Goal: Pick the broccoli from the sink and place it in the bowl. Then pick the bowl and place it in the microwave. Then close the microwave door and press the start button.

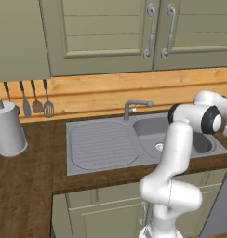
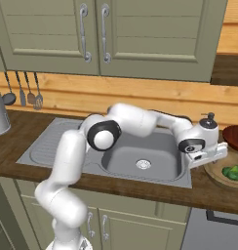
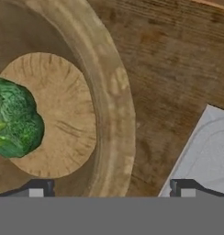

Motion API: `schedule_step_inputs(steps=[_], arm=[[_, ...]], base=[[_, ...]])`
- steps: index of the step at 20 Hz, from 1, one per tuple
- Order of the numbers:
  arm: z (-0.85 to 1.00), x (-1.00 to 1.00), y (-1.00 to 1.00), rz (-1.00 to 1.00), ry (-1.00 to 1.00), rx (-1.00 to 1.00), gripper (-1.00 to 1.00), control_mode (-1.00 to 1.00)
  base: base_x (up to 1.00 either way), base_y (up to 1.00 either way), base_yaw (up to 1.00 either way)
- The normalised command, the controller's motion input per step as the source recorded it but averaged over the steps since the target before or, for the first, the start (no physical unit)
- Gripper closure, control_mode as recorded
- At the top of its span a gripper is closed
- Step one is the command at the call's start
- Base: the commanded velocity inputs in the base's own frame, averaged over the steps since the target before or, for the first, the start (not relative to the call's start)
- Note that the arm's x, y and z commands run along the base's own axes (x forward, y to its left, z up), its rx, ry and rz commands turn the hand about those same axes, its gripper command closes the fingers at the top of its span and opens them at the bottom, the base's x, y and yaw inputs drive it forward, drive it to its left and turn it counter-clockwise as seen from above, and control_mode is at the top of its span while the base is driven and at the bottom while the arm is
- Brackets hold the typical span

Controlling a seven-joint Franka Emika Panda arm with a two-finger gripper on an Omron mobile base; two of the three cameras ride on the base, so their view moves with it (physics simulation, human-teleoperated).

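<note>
My arm reaches over the sink toward a wooden bowl holding broccoli.

The dark wooden bench (image 2: 23, 134) carries the grey steel sink (image 2: 140, 161). Just right of it sits the brown bowl (image 2: 216, 177), with the green broccoli (image 3: 15, 120) resting inside on its flat bottom. My fingers (image 3: 109, 187) hang spread apart above the bowl's rim, gripping nothing.

The broccoli (image 3: 15, 119) is bright, mottled green. The bowl (image 3: 109, 101) is pale brown wood with darker grain streaks. The bench (image 3: 178, 69) is dark brown, wood-grained. The sink (image 1: 106, 144) is grey steel with a ribbed drainboard. The cupboards (image 2: 140, 34) are olive-grey; the wall boards (image 1: 110, 90) are honey-coloured.
</note>
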Motion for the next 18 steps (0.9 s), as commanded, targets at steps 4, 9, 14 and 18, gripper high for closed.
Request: schedule_step_inputs(steps=[4,9,14,18], arm=[[-0.28,0.17,0.00,-0.02,0.00,0.00,-1.00,-1.00],[-0.27,0.21,-0.15,0.00,0.01,0.00,-1.00,-1.00],[-0.32,0.15,-0.13,0.00,0.05,0.00,1.00,-1.00],[-0.15,0.01,-0.10,0.00,0.01,0.00,1.00,-1.00]], base=[[0.00,0.00,0.00],[0.00,0.00,0.00],[0.00,0.00,0.00],[0.00,0.00,0.00]])
